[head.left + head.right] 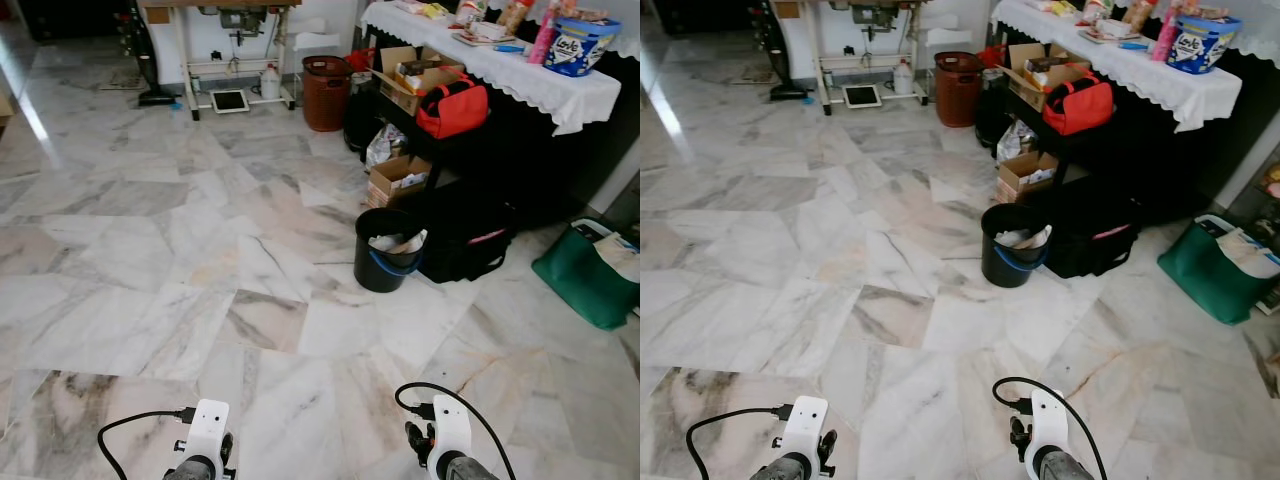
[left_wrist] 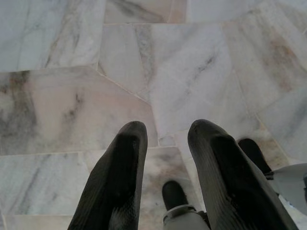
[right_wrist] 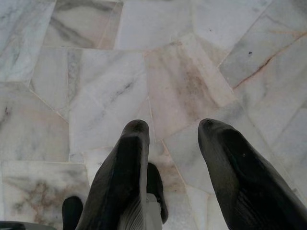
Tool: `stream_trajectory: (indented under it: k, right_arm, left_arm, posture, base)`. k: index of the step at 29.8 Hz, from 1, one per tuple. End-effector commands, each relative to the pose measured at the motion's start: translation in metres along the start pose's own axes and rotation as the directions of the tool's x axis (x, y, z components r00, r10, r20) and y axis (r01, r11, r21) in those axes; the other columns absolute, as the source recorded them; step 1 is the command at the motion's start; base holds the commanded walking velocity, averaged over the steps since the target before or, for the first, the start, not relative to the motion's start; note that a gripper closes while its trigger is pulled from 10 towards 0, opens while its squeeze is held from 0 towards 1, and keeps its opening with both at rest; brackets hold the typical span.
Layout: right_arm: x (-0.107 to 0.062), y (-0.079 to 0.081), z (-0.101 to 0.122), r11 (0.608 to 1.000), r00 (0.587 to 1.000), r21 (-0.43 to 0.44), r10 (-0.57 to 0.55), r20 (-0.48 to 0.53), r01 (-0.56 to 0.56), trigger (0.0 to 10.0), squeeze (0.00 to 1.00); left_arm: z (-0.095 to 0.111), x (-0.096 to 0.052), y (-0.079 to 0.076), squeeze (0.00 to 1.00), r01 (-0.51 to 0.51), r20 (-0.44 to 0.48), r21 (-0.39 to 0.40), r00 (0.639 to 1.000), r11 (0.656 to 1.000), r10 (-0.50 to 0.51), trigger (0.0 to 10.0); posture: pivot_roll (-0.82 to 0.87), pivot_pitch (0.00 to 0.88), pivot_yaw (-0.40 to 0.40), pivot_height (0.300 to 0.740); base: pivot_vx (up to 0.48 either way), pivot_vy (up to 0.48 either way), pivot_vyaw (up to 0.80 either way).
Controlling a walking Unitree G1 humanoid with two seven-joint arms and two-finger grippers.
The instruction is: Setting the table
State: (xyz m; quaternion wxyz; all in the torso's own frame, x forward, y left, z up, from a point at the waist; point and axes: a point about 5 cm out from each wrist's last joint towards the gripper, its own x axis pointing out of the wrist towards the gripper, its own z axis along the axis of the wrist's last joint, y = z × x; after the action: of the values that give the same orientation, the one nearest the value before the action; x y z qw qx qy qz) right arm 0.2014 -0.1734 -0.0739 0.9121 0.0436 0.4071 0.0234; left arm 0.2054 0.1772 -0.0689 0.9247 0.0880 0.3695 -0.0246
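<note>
While I walk the marble floor point(image 1: 200, 280), left gripper point(image 2: 165, 139) and right gripper point(image 3: 172, 136) both spread and empty, the table point(image 1: 540, 85) waits upper right; next I turn toward it.

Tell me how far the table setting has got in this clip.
Nothing looks done yet. Both grippers, left and right, hang open and empty over the marble floor. The table with its white cloth stands ahead to the right, already cluttered with containers. Walking there, past the black bucket, and all the setting remain.
</note>
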Motion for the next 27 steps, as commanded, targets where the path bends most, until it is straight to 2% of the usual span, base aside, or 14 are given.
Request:
stream_trajectory:
  k: [1,4,7,12,27]
  right_arm:
    - [0.0002,0.0007,0.0002,1.000,1.000,-0.013,0.006,-0.005,-0.006,10.0,0.00]
    - [0.0005,0.0011,0.0011,1.000,1.000,-0.015,0.009,-0.003,-0.009,10.0,0.00]
    - [0.0007,0.0013,0.0018,1.000,1.000,-0.015,0.009,-0.001,-0.009,10.0,0.00]
    - [0.0005,-0.0013,0.0026,1.000,1.000,-0.008,-0.001,0.000,0.001,10.0,0.00]
    - [0.0005,-0.0034,0.0035,1.000,1.000,0.002,-0.011,0.000,0.011,10.0,0.00]
  left_arm:
    - [-0.0082,-0.0019,-0.0014,0.00,0.000,-0.037,0.029,0.999,1.000,0.001,10.0]
    - [-0.0085,-0.0020,-0.0012,0.00,-0.003,-0.039,0.021,0.999,1.000,0.004,10.0]
    - [-0.0080,-0.0019,0.0003,0.00,-0.020,-0.038,-0.024,0.999,0.999,0.019,10.0]
    - [-0.0051,-0.0008,-0.0010,0.00,-0.010,-0.031,0.008,0.999,1.000,0.010,10.0]
    - [-0.0091,-0.0021,-0.0003,0.00,-0.023,-0.043,-0.010,0.999,1.000,0.022,10.0]
  posture:
    - [0.04,0.000,-0.064,0.736]
    - [0.04,0.000,-0.066,0.736]
    - [0.04,0.000,-0.066,0.736]
    - [0.04,0.000,-0.072,0.736]
    - [0.04,0.000,-0.078,0.736]
  base:
    - [0.000,-0.390,-0.69]
    - [0.000,-0.452,-0.69]
    - [0.000,0.000,-0.70]
    - [0.000,0.000,-0.70]
    - [0.000,0.000,-0.71]
